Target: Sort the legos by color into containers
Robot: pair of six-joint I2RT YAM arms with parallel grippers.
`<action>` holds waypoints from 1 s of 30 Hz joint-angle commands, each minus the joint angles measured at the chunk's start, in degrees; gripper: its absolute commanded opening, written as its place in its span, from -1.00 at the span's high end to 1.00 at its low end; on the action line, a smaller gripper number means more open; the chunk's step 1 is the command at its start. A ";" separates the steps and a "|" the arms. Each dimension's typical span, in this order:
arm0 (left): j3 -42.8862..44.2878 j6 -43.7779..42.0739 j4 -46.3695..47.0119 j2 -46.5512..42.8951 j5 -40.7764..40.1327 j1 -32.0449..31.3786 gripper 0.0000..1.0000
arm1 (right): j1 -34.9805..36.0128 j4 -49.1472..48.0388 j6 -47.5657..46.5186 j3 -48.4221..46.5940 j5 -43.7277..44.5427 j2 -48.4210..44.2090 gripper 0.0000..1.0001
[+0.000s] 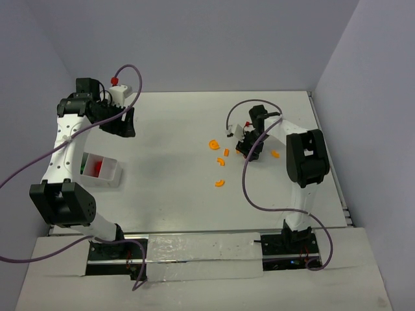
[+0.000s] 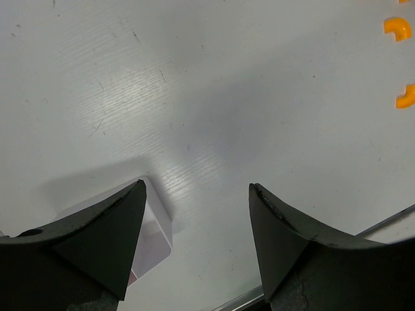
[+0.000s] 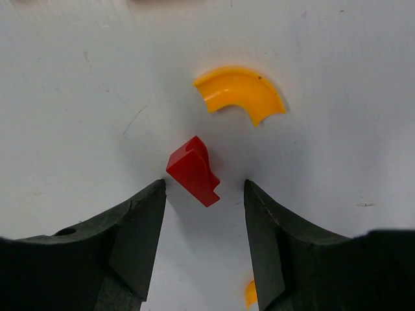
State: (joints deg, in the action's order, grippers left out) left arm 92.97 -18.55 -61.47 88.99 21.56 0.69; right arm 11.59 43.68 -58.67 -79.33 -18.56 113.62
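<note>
The right pincer (image 3: 204,183) is spread wide, red block (image 3: 193,170) between its tips, not pinched. At six o'clock, orange bit (image 3: 250,295) half hidden.

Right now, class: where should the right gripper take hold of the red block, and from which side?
Come straight down and pinch the red block across its flat long sides. It lies diagonally on the table at the tips of the open right gripper, so a wrist turn probably helps. The orange curved piece sits apart, beyond it.

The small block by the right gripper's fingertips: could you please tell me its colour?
The block is red, clearest in the right wrist view.
</note>
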 commanded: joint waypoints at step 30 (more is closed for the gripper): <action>-20.59 33.88 29.33 -12.02 23.44 -5.39 -0.75 | 17.68 -4.37 18.93 -0.74 -15.83 -21.71 1.00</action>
State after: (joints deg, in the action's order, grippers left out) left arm 75.03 5.10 -41.97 78.23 36.42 -1.26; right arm 23.00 43.54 -50.87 -75.73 -30.50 95.34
